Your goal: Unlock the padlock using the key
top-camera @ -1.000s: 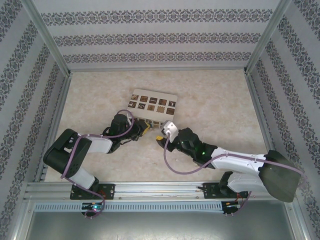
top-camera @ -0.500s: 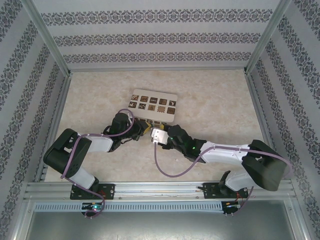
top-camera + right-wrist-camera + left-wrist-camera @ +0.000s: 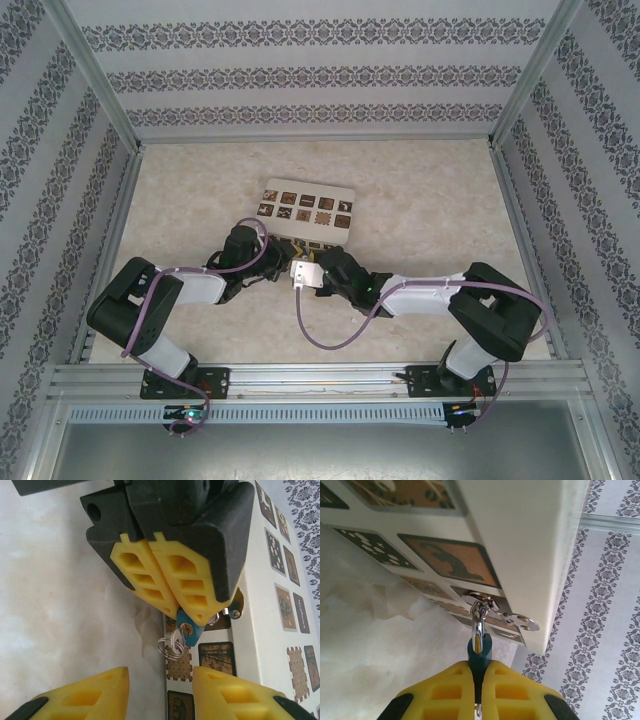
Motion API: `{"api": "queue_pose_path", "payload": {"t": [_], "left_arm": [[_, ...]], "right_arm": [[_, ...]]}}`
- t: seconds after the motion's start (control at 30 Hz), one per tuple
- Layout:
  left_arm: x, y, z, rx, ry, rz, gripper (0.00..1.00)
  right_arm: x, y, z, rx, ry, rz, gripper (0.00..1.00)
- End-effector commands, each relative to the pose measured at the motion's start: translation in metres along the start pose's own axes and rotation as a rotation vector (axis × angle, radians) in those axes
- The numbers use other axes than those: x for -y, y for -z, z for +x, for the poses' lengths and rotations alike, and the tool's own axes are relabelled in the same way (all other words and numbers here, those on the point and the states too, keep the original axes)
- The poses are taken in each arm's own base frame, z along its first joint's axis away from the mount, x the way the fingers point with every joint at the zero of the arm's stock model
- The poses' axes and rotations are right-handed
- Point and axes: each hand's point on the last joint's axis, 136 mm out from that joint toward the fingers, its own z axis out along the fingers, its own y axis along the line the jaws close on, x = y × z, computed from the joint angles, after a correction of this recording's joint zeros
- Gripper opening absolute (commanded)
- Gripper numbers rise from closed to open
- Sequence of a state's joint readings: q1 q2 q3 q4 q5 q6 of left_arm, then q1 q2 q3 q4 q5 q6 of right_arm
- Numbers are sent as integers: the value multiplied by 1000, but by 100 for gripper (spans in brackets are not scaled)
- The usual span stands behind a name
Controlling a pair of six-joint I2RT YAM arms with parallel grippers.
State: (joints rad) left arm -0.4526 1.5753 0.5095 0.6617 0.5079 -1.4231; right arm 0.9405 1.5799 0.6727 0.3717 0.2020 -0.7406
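The small blue padlock (image 3: 193, 630) hangs by its silver shackle (image 3: 478, 624) from the hasp (image 3: 521, 622) on the cream patterned box (image 3: 530, 540). My left gripper (image 3: 479, 669) is shut on the padlock body (image 3: 481, 655). Seen from the right wrist, the left gripper's yellow fingers (image 3: 170, 585) clamp the padlock from above. A silver key (image 3: 177, 636) sits in the keyhole with a key ring (image 3: 169, 648) dangling from it. My right gripper (image 3: 159, 680) is open just short of the key, with the key and ring ahead of the gap. From above, both grippers (image 3: 283, 258) (image 3: 298, 268) meet at the box's near edge.
The cream box (image 3: 305, 210) with brown tiles lies mid-table on the marbled surface (image 3: 430, 200). Patterned walls and metal rails (image 3: 300, 378) enclose the table. Purple cables loop beside both arms. Open floor lies left of the key in the right wrist view.
My right arm has lowered and turned its open gripper near the padlock and the left gripper. The left arm and the box have stayed put.
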Motion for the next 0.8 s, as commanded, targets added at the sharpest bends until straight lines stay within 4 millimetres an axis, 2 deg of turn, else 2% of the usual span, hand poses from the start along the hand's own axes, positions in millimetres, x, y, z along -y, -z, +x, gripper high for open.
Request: {"api": "queue_pose_path", "payload": {"t": [0.0,0.47,0.77], "left_arm": [[31,0,4,-7,-44,87,7],[32,-2,5,-15,-40,91,7],[32,-2,6,-18,-34,94,7]], "right_arm": [[11,-2,-16,40,6,36,36],[17,-13,-21,42,7,60,24],[16,-18,-14,19,2,73,16]]}}
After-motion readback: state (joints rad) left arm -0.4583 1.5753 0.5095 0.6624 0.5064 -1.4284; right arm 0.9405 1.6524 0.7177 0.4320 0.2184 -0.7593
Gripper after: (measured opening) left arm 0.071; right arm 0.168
